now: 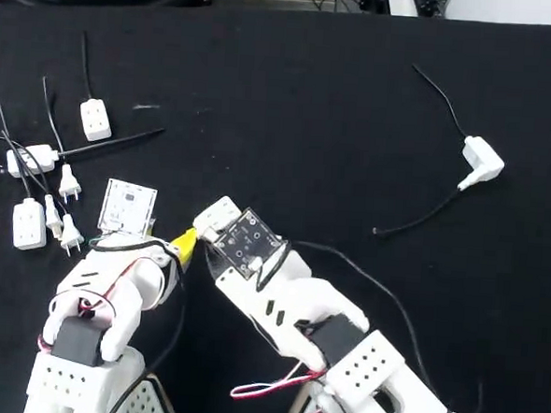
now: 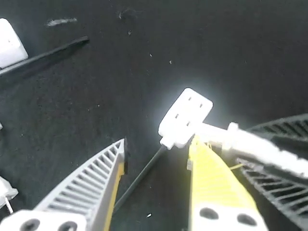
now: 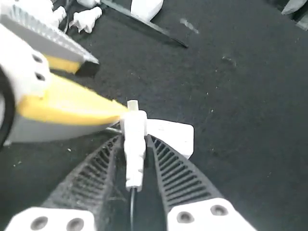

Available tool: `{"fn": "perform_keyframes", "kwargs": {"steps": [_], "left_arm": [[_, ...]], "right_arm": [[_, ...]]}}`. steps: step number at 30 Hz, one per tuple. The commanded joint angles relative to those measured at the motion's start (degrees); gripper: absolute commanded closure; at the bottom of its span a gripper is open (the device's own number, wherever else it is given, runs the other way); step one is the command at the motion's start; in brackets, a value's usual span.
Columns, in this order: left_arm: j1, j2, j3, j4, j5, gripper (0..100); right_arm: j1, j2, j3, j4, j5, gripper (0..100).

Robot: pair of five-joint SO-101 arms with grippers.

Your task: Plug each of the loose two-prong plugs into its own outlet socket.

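I see my right jaws clamped on a white two-prong plug (image 3: pixel 134 144), held just over the white outlet socket (image 2: pixel 186 117) on the black tabletop (image 1: pixel 310 106), left jaws half open, yellow finger (image 2: pixel 209 183) against that plug

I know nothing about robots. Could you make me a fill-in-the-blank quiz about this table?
The right pincer is shut on a white ____.
The left pincer stands ____, holding nothing.
One finger of the left pincer is coloured ____.
The table is ____.
Missing: plug; open; yellow; black.
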Motion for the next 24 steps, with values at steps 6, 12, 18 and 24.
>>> {"fn": "perform_keyframes", "kwargs": {"steps": [6,12,18,24], "left_arm": [[-0.13,-0.44,-0.75,-0.70,0.09,78],[-9.71,-0.53,-5.49,-1.14,0.53,78],[-4.70,-0.53,-4.88,-1.05,5.19,78],[3.47,-0.53,1.36,-4.48,1.23,78]], "right_arm": [[-0.88,-2.07,0.57,-0.09,-0.53,98.8],[-0.88,-1.98,1.10,2.02,0.00,98.8],[-5.01,-1.98,1.19,2.37,0.00,98.8],[-5.80,-2.51,1.19,2.20,-0.44,98.8]]}}
